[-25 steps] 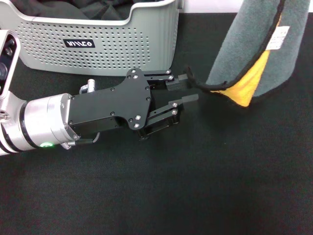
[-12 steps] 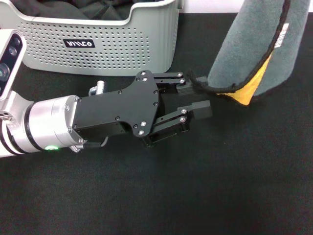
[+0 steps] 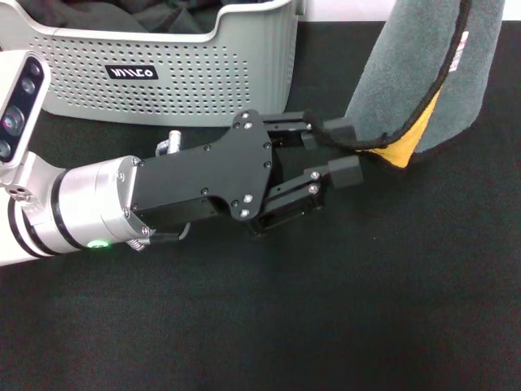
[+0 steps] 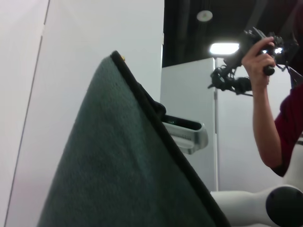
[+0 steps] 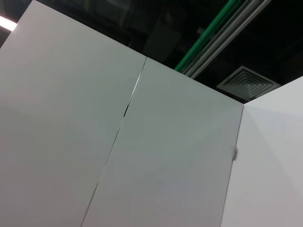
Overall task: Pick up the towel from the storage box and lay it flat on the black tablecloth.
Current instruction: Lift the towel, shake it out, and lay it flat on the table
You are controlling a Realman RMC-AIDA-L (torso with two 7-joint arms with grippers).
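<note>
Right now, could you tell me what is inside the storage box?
Dark, rumpled black fabric shows above the rim of the storage box. Its perforated walls and the frame's top edge hide everything deeper, so other contents cannot be ruled out.

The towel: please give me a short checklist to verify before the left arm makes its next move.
1. The towel is out of the storage box: ok.
2. Towel hangs folded, lower corner well above the black tablecloth: not flat yet, not ok.
3. The left gripper is open, fingers bracketing the towel's piped lower edge: ok.
4. Edge is seated deep enough between the fingers: cannot tell.
5. Whatever holds the towel's top: out of view, cannot tell.
</note>
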